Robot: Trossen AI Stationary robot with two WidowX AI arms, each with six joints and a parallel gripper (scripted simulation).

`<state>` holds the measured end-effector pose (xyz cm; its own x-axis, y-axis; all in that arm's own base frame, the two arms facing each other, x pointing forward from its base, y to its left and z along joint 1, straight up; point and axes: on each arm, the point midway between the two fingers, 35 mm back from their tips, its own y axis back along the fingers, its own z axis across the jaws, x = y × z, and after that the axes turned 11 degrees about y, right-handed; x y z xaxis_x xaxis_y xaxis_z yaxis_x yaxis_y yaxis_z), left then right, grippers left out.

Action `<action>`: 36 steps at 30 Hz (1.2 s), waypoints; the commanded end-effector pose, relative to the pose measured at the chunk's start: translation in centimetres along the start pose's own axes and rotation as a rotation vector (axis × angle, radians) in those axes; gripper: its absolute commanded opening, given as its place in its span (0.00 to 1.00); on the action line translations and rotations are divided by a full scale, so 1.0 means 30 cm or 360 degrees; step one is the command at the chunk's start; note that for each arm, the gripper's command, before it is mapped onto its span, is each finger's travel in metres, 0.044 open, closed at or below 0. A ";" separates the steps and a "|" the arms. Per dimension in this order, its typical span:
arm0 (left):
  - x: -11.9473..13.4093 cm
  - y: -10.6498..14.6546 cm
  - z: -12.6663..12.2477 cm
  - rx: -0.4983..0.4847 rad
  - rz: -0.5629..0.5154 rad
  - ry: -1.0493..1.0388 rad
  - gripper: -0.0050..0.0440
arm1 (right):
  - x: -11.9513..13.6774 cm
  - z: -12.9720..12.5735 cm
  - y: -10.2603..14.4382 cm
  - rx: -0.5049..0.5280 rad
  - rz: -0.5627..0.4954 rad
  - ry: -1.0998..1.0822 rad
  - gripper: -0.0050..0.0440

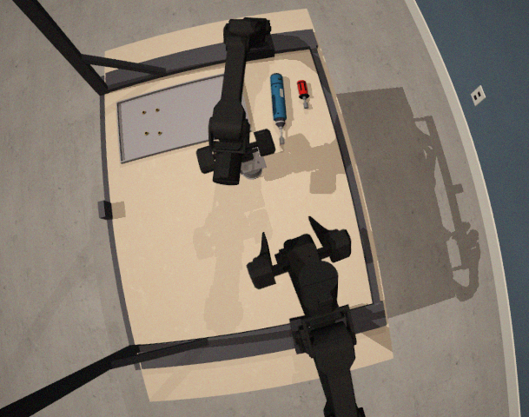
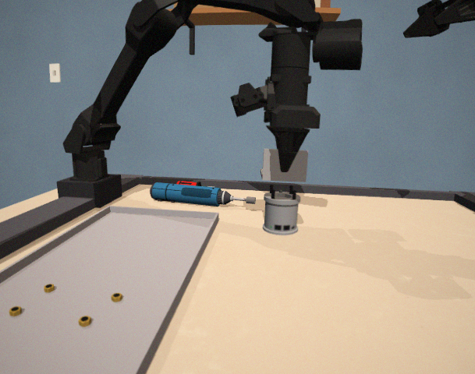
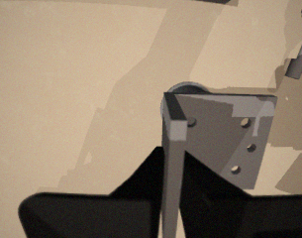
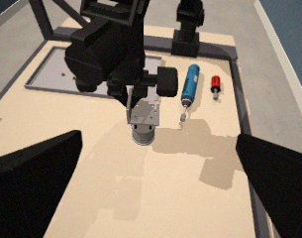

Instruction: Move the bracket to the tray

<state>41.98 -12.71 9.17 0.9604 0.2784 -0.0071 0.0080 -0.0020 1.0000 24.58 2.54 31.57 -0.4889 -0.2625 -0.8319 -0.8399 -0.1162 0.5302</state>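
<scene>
My left gripper (image 2: 288, 164) is shut on the grey L-shaped bracket (image 2: 278, 165) and holds it in the air just above the joint module (image 2: 281, 213). The joint module is a short grey cylinder with dark studs on top, and it stands upright on the table. In the left wrist view the bracket (image 3: 215, 139) shows its holes, with the module's rim (image 3: 187, 89) peeking out behind it. The right wrist view shows the bracket (image 4: 145, 113) above the module (image 4: 143, 135). The grey tray (image 2: 79, 281) lies at the left. My right gripper (image 1: 291, 240) is open and empty, high over the table's near side.
Several brass nuts (image 2: 83, 320) lie in the tray. A blue electric screwdriver (image 2: 193, 194) lies beside the module, and a small red screwdriver (image 1: 302, 91) lies beyond it. A raised dark rim borders the table.
</scene>
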 end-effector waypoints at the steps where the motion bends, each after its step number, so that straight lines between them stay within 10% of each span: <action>1: 0.011 0.090 0.007 -0.0041 0.0066 -0.0009 0.00 | -0.014 -0.003 0.013 0.0005 -0.0025 0.0000 1.00; 11: -0.007 0.130 0.014 -0.0042 0.0082 -0.0005 0.00 | -0.020 -0.004 0.010 0.0004 -0.0028 0.0000 1.00; 21: -0.212 0.102 0.174 -0.0057 0.0115 -0.0027 0.00 | -0.124 0.023 -0.160 -0.0058 -0.0059 0.0039 1.00; 36: -0.812 -0.116 0.338 -0.0062 0.0043 -0.0109 0.00 | -0.231 0.280 -0.726 -0.0261 -0.0122 0.0165 1.00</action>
<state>24.35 -27.73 5.55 0.9790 0.2033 -0.0153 0.0192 -0.0174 0.9997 40.64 12.38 25.71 -0.4109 -0.3366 -0.8473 -0.8199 -0.2700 0.5049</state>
